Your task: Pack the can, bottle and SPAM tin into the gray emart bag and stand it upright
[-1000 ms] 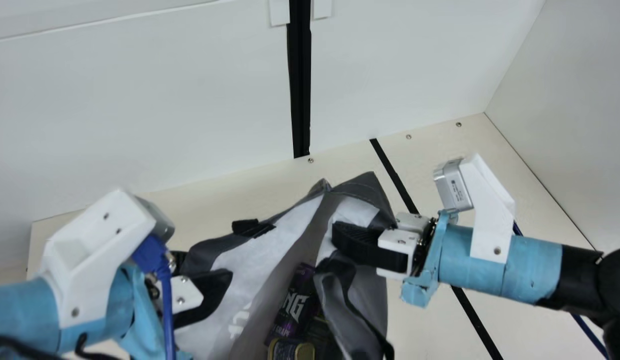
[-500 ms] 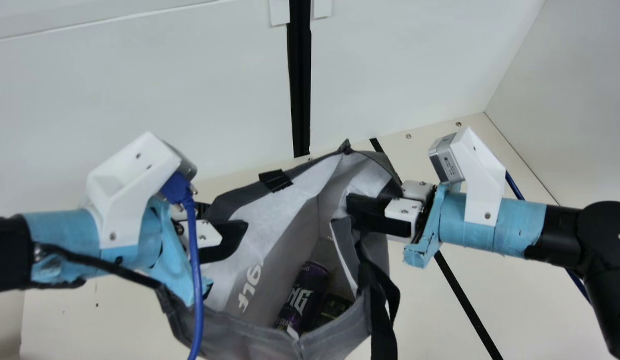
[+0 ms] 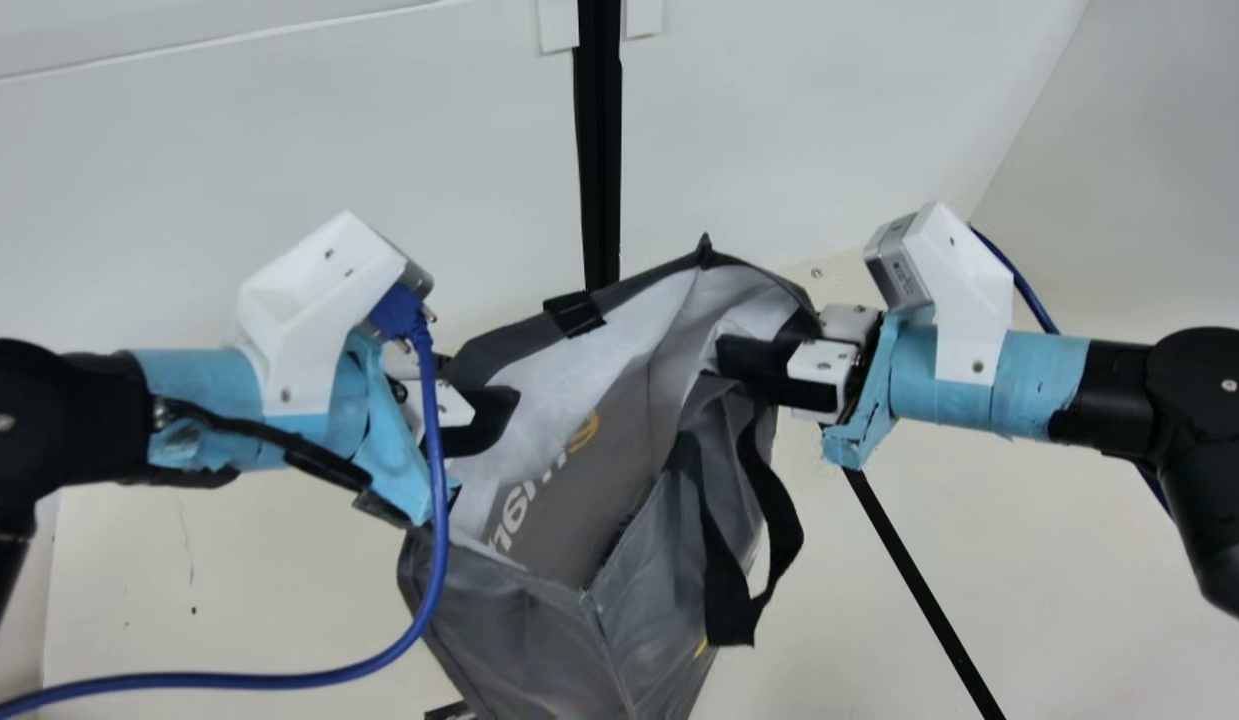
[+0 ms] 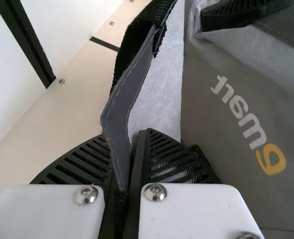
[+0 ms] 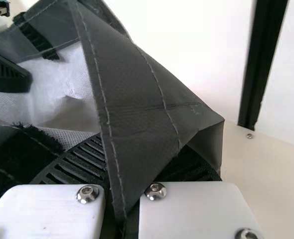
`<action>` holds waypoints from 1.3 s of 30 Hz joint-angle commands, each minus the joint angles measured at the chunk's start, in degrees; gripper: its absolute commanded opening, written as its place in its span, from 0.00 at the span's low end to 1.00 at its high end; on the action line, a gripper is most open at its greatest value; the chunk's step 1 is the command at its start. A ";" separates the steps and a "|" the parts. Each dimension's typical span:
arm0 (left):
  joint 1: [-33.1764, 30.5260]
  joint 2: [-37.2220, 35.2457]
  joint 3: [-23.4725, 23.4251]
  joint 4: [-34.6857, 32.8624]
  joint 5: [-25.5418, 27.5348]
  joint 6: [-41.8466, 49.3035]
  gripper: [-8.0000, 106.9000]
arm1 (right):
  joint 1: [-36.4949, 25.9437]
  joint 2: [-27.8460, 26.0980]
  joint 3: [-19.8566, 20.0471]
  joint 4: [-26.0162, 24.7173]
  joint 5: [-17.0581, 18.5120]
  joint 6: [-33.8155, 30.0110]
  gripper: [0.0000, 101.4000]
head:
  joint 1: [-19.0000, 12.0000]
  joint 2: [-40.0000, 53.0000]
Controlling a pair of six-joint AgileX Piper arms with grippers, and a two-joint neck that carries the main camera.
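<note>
The gray emart bag (image 3: 539, 630) hangs open-mouthed between the arms, its base below the main view's edge. At its left rim is my left gripper (image 3: 484, 415); at its right rim, my right gripper (image 3: 744, 370). In the left wrist view the left gripper (image 4: 127, 184) pinches the bag's rim (image 4: 124, 114). The right wrist view has the right gripper (image 5: 122, 199) closed on a folded part of the bag (image 5: 132, 94). Printed lettering runs along the inner wall. The can, bottle and SPAM tin cannot be made out inside.
A black handle loop (image 3: 779, 540) dangles from the bag's right side. The blue cable (image 3: 279, 682) of the left arm sweeps across the front left. Behind the cream table (image 3: 229, 570) rises a white wall (image 3: 279, 150). A dark object (image 3: 447, 712) shows beside the bag's lower left.
Both grippers have risen in the main view with the bag, the left also moving right. The bag's mouth went up with them; the purple can seen inside earlier is now hidden.
</note>
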 commanded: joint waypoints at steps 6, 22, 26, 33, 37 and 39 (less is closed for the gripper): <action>0.30 3.87 -6.55 0.83 -0.03 -1.47 0.00 | -1.94 5.27 -3.54 0.03 -0.34 -2.41 0.00 | -1.30 -0.05; 0.28 7.72 -11.69 4.65 -0.03 -3.08 0.00 | -3.26 5.92 -3.41 0.14 -0.34 -7.79 0.00 | -1.30 -0.05; 0.31 7.55 -11.41 4.51 -0.03 -3.57 0.00 | -2.90 4.88 -2.20 0.57 -0.34 -7.01 0.00 | -1.30 -0.05; 0.34 7.39 -11.04 4.04 0.00 -3.65 0.00 | -2.67 4.30 -1.51 0.54 -1.04 -6.53 0.00 | -1.30 -0.05; 0.34 7.39 -11.04 4.04 0.00 -3.65 0.00 | -2.67 4.30 -1.51 0.54 -1.04 -6.53 0.00 | -1.30 -0.05; 0.34 7.39 -11.04 4.04 0.00 -3.65 0.00 | -2.67 4.30 -1.51 0.54 -1.04 -6.53 0.00 | -1.30 -0.05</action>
